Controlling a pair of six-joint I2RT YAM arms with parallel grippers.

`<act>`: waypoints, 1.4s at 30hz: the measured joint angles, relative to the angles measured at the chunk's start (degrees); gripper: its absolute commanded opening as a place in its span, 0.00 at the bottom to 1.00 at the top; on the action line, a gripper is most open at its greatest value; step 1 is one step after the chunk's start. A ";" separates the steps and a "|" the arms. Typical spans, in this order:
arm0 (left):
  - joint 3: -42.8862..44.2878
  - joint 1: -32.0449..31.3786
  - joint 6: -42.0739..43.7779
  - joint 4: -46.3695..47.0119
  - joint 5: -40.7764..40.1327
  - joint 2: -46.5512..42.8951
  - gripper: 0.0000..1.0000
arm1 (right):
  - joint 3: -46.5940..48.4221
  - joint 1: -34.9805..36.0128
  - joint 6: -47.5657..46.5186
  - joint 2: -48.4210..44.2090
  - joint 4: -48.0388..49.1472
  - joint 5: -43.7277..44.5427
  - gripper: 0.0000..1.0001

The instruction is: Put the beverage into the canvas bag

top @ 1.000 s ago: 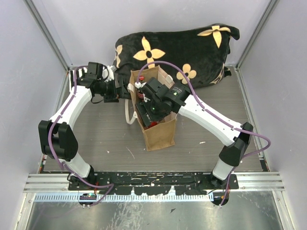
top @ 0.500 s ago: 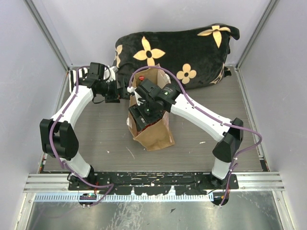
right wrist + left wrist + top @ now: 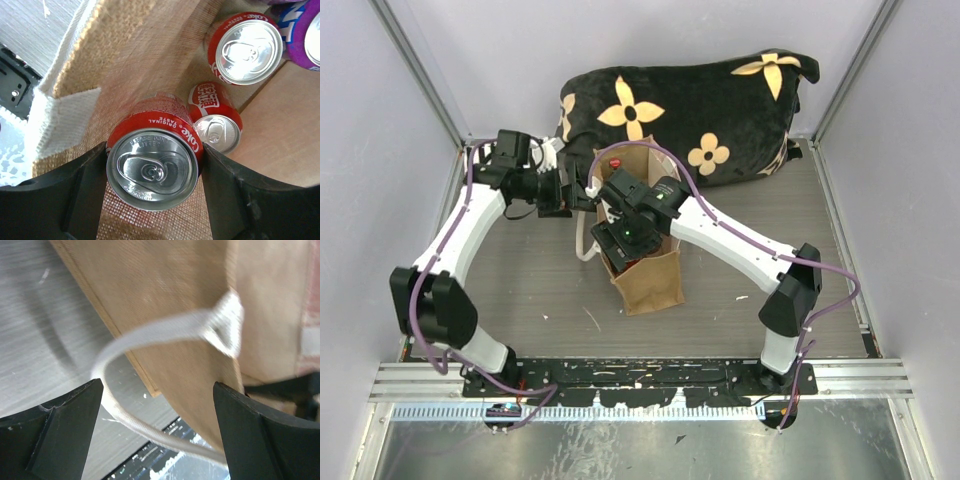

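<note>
Far left in the top view: left gripper [image 3: 576,196], fingers spread wide and grasping nothing, just beside the upper left edge of the canvas bag [image 3: 652,285]. Seen from the left wrist: two dark fingers [image 3: 55,440] low in the picture and well apart, a cream strap handle [image 3: 165,327] looping across the gap between them, the tan wall of the bag right behind it. Cannot tell whether touching the strap or not. Below the loop, a piece of the grey table [image 3: 45,325]. In the middle of the top view: bag standing upright on the table, mouth open upward, in front of a big black cushion [image 3: 690,95] with tan flowers. Reaching down into that mouth from the right side: right gripper [image 3: 625,238]. From the right wrist: both fingers [image 3: 65,200] clenched on a red Coke can [image 3: 152,167], one on each side of it, silver top with the pull tab facing the camera. Held inside the bag, close to the woven wall on the left, above the bag floor. To the right of it and deeper: a second red can [image 3: 216,122], just beside the held one. Further up and right: a third Coke can [image 3: 249,47], upright on the floor of the bag. At the far right corner: a purple can [image 3: 306,30], partly cut off by the picture's edge.
</note>
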 measured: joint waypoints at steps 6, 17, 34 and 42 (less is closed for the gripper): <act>1.75 -0.02 1.95 -5.46 4.07 -6.36 0.98 | -3.41 0.20 0.94 -1.77 2.21 0.68 0.01; 0.07 -0.02 3.61 -7.93 4.20 -7.74 0.98 | -11.17 0.24 0.66 -3.04 8.85 0.55 0.01; 0.57 -0.02 4.09 -8.81 3.69 -5.09 0.98 | -19.47 0.33 0.24 -3.08 17.46 8.46 0.01; 0.76 2.54 2.73 -9.29 1.25 -4.70 0.98 | -22.21 0.55 0.02 -3.08 20.59 10.99 0.01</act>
